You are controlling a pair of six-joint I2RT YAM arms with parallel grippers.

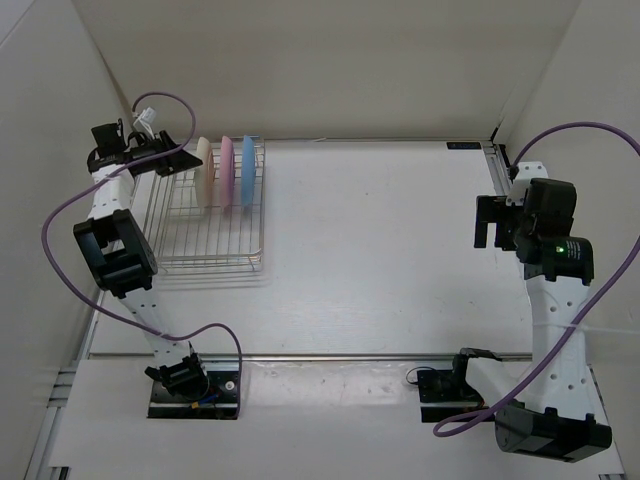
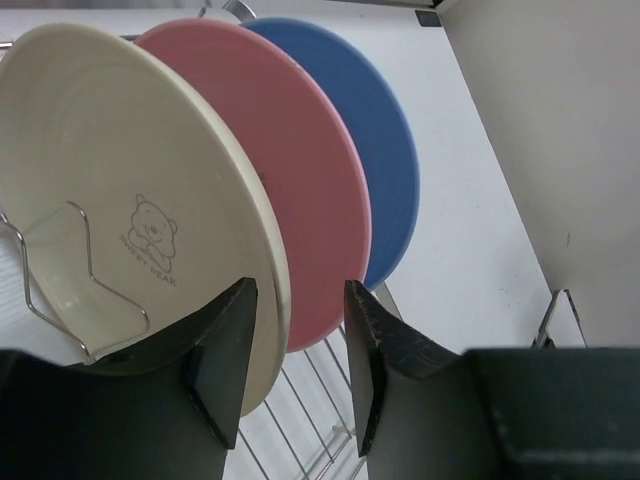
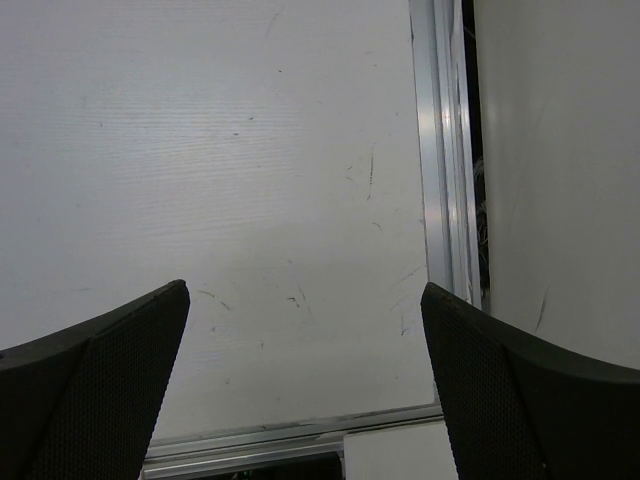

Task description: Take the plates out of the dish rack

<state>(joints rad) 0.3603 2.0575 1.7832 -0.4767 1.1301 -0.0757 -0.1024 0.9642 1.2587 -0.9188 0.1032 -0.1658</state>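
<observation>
The silver wire dish rack (image 1: 212,264) stands at the far left of the table. The three plates stand upright on edge in its far end: cream (image 1: 204,172), pink (image 1: 227,172), light blue (image 1: 248,170). My left gripper (image 1: 183,160) is open at the cream plate's left side. In the left wrist view the cream plate (image 2: 110,170) has a small bear print. Its rim lies between my open left gripper's (image 2: 298,360) jaws, with a gap showing. The blue plate (image 2: 385,170) is behind. My right gripper (image 1: 488,222) is open and empty, far right.
Rack wires (image 2: 300,420) run below the left fingers. White walls enclose the table on the left, back and right. A metal rail (image 3: 440,200) runs along the table's right edge beside my right gripper (image 3: 305,385). Purple cables loop over both arms.
</observation>
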